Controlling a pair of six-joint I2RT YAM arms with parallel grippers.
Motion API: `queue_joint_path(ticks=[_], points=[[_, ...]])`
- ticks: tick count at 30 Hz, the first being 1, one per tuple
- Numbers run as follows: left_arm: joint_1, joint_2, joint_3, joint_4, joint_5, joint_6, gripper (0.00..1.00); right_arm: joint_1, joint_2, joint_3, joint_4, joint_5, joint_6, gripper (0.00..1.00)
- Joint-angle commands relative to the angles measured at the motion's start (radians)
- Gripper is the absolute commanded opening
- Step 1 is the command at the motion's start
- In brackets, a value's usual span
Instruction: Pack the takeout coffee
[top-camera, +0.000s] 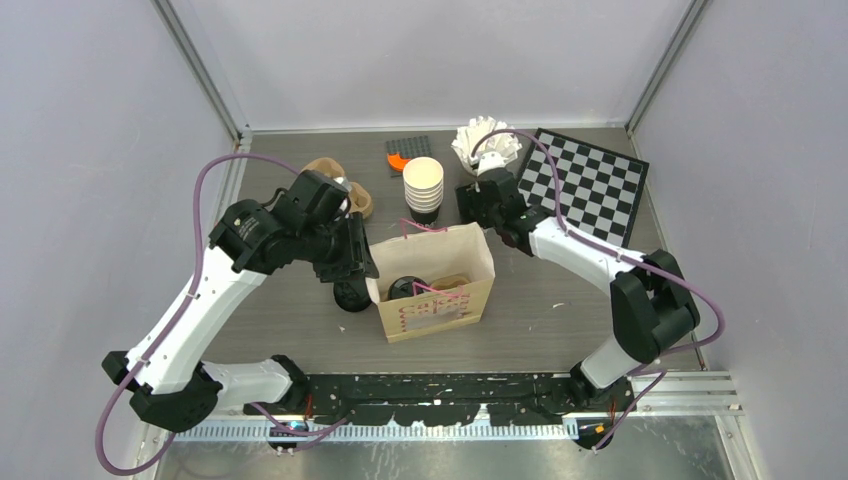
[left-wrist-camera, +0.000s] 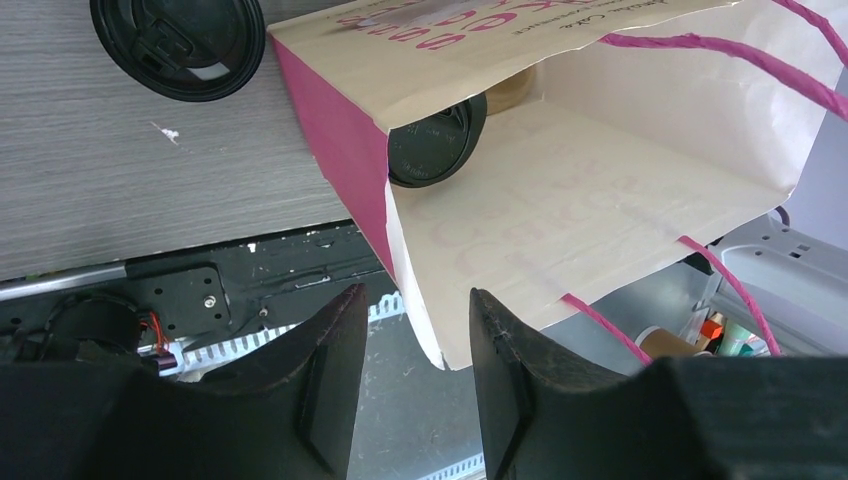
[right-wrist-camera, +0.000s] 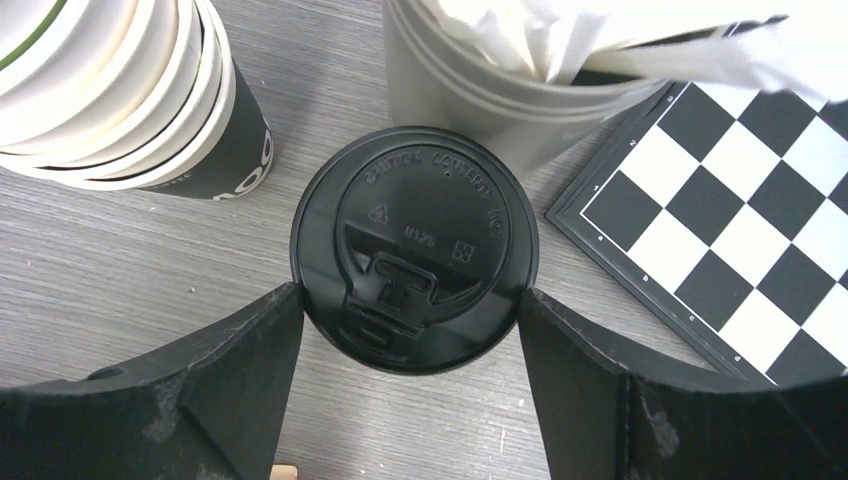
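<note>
A cream paper bag (top-camera: 432, 300) (left-wrist-camera: 600, 190) with pink handles stands open mid-table. One takeout coffee (top-camera: 405, 289) (left-wrist-camera: 437, 140) sits inside it, only its black lid showing. A second lidded cup (top-camera: 352, 298) (left-wrist-camera: 178, 45) stands on the table just left of the bag. My left gripper (top-camera: 352, 262) (left-wrist-camera: 418, 300) is open at the bag's left rim, with a corner of the paper between its fingers but not pinched. Behind the bag my right gripper (top-camera: 480, 205) (right-wrist-camera: 410, 292) straddles a third lidded cup (right-wrist-camera: 415, 245), both fingers against the lid's rim.
A stack of lidless cups (top-camera: 423, 185) (right-wrist-camera: 120, 90) stands left of the right gripper, a napkin holder (top-camera: 485, 145) (right-wrist-camera: 500, 80) behind it and a chessboard (top-camera: 590, 185) (right-wrist-camera: 740, 220) to its right. Brown rings (top-camera: 340, 185) and a grey mat (top-camera: 408, 150) lie at the back.
</note>
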Motion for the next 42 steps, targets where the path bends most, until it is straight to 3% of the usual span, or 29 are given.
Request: queue_joint_path(ticks=[1,12,17,23,29,42], points=[[0.004,-0.022,0.012,0.021,-0.031,0.001,0.44,0.007,-0.043,0.036,-0.074,0.066,0.000,0.80],[0.004,-0.008,0.028,0.068,-0.033,0.035,0.44,0.021,-0.343,-0.109,-0.332,0.105,0.134,0.80],[0.006,0.001,0.032,0.088,-0.029,0.054,0.44,0.021,-0.410,-0.162,-0.247,-0.032,0.106,0.86],[0.005,0.007,0.030,0.075,-0.015,0.062,0.45,0.020,-0.262,-0.072,-0.125,-0.019,0.062,0.92],[0.006,-0.002,0.027,0.063,-0.009,0.046,0.46,0.020,-0.085,0.050,-0.108,0.045,0.044,0.93],[0.006,-0.026,0.040,0.039,-0.035,0.023,0.45,0.020,0.048,0.078,0.040,0.086,0.013,0.93]])
